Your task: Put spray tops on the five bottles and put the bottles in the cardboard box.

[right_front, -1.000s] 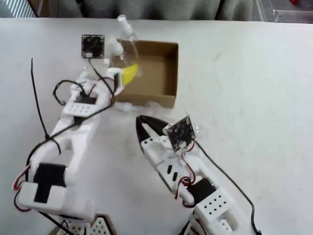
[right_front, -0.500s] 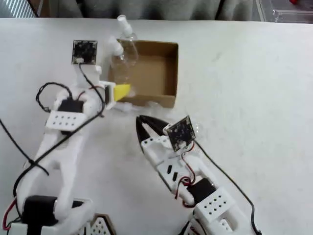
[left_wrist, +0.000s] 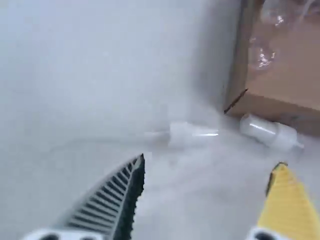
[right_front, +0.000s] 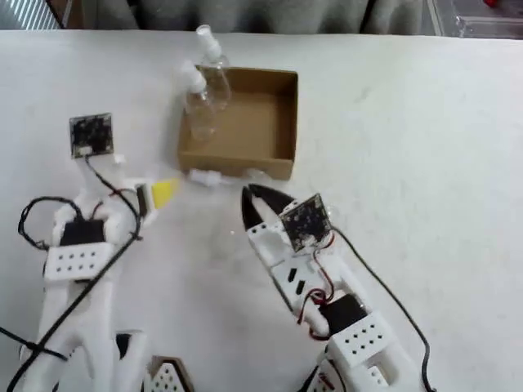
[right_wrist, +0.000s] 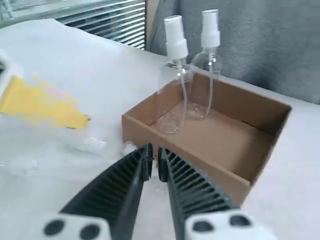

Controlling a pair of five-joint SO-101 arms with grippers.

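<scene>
Beside cardboard box [right_front: 278,166] front — loose spray top [right_front: 202,175] | inside: two bottles [right_front: 201,104]

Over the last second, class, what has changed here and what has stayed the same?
The left gripper let go of the nearer bottle in the cardboard box and drew back from it, open. The right gripper edged toward the box. The box and the farther bottle stayed put.

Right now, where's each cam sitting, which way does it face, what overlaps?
High view: fixed overhead, looking down on cardboard box; own body: left gripper, right gripper.
Left wrist view: on left arm, facing tabletop by the box corner; own open fingers frame a spray top.
Right wrist view: on right arm, facing the box and two bottles; own fingers show.
Shared: all three show the box.
</scene>
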